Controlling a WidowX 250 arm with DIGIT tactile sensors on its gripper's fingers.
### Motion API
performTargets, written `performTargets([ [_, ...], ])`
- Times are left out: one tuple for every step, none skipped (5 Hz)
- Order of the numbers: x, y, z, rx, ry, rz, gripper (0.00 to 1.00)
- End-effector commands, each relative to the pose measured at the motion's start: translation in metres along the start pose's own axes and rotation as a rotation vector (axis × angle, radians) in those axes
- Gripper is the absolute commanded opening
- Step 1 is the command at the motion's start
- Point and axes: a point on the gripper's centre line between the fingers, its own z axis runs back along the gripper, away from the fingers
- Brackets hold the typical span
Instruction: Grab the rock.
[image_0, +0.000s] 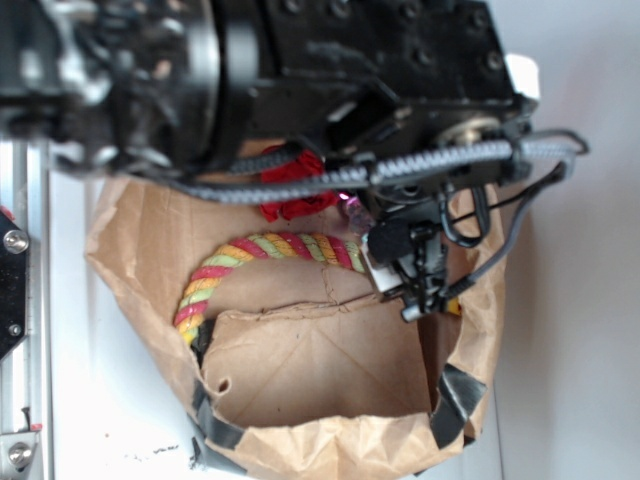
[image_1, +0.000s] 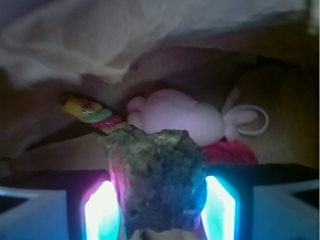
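Rock (image_1: 157, 182) fills wrist view: dark brown-grey, rough, bumpy, irregular lump; claw (image_1: 159, 210) clamped on its sides.

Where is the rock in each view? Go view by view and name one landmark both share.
Exterior: the rock is not visible; the arm hides most of the paper bag.
Wrist: the rock fills the lower centre, clamped between the glowing pads of the claw.
Shared landmark: the multicoloured rope, curving across the bag outside, upper left of the rock at the wrist.
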Motion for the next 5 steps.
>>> performTargets([
  [-0.005, -0.004, 0.049, -0.033, -0.108, -0.114, 0.00],
  [-0.013, 0.003, 0.060, -0.027, -0.102, -0.124, 0.00],
  [-0.032, 0.014, 0.076, -0.059, -0.078, -0.180, 0.00],
  [-0.045, 0.021, 0.084, -0.081, -0.088, -0.201, 0.00],
  [-0.053, 0.018, 0.086, -0.074, -0.108, -0.204, 0.00],
])
